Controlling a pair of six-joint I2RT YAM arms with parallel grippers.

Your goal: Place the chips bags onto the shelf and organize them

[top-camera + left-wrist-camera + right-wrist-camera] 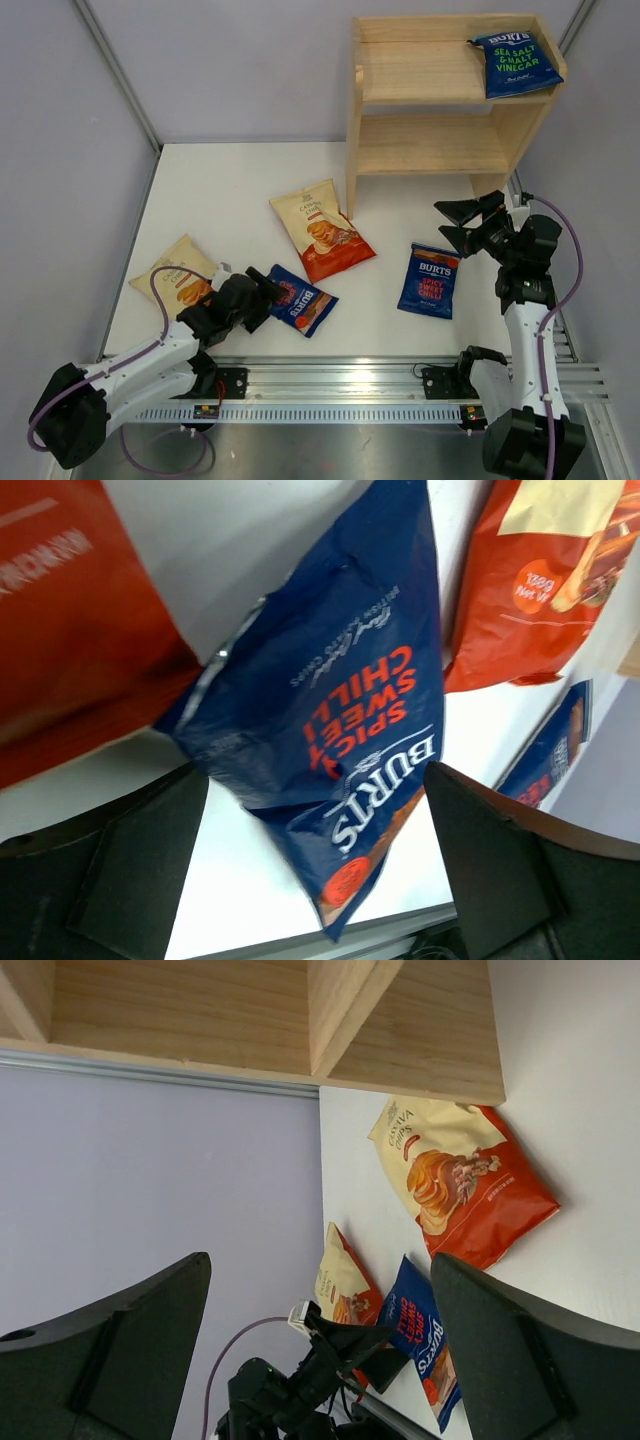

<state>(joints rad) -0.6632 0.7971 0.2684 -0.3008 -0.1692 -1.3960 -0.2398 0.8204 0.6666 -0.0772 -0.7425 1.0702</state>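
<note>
1. The left gripper (272,290) covers one end of the left blue bag (305,303). The left arm (205,318) hides part of the cream bag (180,262) at the table's (230,190) left edge.
2. Left wrist view: that cream bag is blurred and cut by two edges.
3. Right wrist view: the shelf (250,1010) runs off the top.
4. Small print on the shelf's bag (518,62) is unreadable.

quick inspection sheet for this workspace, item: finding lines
surface: white table
job's things: sea salt bag on top tier of the shelf; on the table: left chilli bag, right chilli bag, centre cream bag, left cream bag
clutter: nothing seen
grippers: left gripper open at the left chilli bag; right gripper open, empty, near the shelf
cables: left purple cable, right purple cable along the arms
surroundings: pale walls, metal rail at near edge
</note>
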